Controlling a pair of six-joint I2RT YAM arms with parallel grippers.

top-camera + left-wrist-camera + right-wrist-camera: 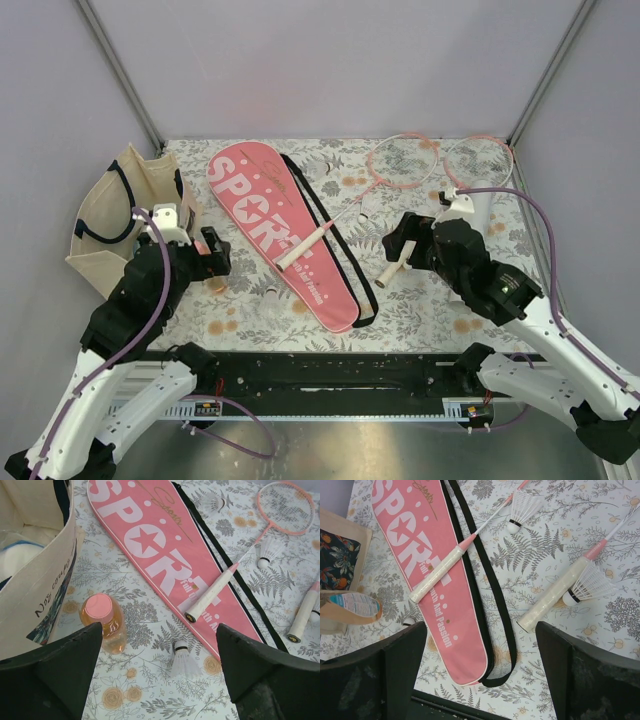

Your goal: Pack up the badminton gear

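Observation:
The pink "SPORT" cover (280, 230) lies diagonally mid-table, its black strap (492, 590) looping along its right edge. One pink-framed racket (403, 160) rests its white handle (210, 597) on the cover. The second racket (480, 160) lies to the right, with its handle (552, 597) on the cloth. Several white shuttlecocks lie loose, one (185, 660) below my left gripper and another (590, 585) beside the second handle. My left gripper (215, 255) (159, 630) hovers open left of the cover with nothing in it. My right gripper (400, 240) (481, 627) hovers open above the second racket's handle and is also bare.
A beige tote bag (120, 205) with navy handles stands open at the far left. A small orange bottle with a pink cap (102, 620) stands next to my left finger. The floral cloth (250, 310) covers the table, and a black rail (330, 370) runs along the near edge.

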